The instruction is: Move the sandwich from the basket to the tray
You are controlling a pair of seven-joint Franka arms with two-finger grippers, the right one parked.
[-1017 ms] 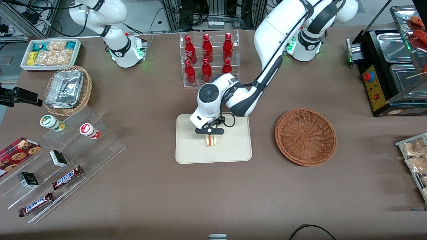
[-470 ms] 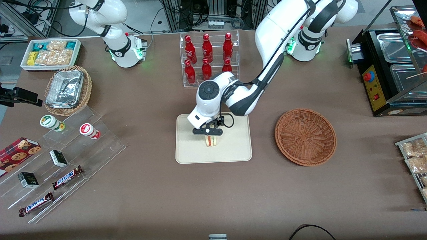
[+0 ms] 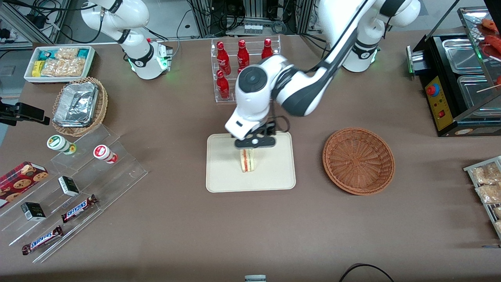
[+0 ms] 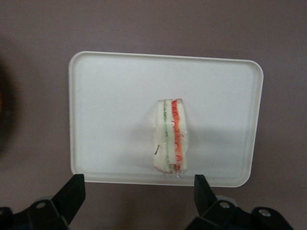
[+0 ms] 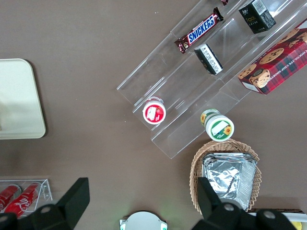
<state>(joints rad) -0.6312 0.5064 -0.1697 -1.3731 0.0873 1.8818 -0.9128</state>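
Observation:
The sandwich [image 3: 247, 161], a white bread wedge with red and green filling, stands on edge in the middle of the cream tray [image 3: 223, 176]. It also shows in the left wrist view [image 4: 170, 136] on the tray [image 4: 105, 105]. My left gripper [image 3: 254, 141] hangs open and empty above the tray, over the part farther from the front camera than the sandwich. Its black fingertips [image 4: 72, 194] are spread wide with nothing between them. The reddish-brown basket [image 3: 358, 159] sits empty beside the tray, toward the working arm's end of the table.
A clear rack of red bottles [image 3: 242, 66] stands farther from the front camera than the tray. A tan basket of foil trays [image 3: 80, 105], a white snack bin [image 3: 59, 62] and an acrylic stand with candy bars [image 3: 78, 184] lie toward the parked arm's end. A black food warmer [image 3: 458, 78] stands at the working arm's end.
My left gripper has let go of the sandwich and risen away from it, moving back from the front camera. The sandwich stays on the tray.

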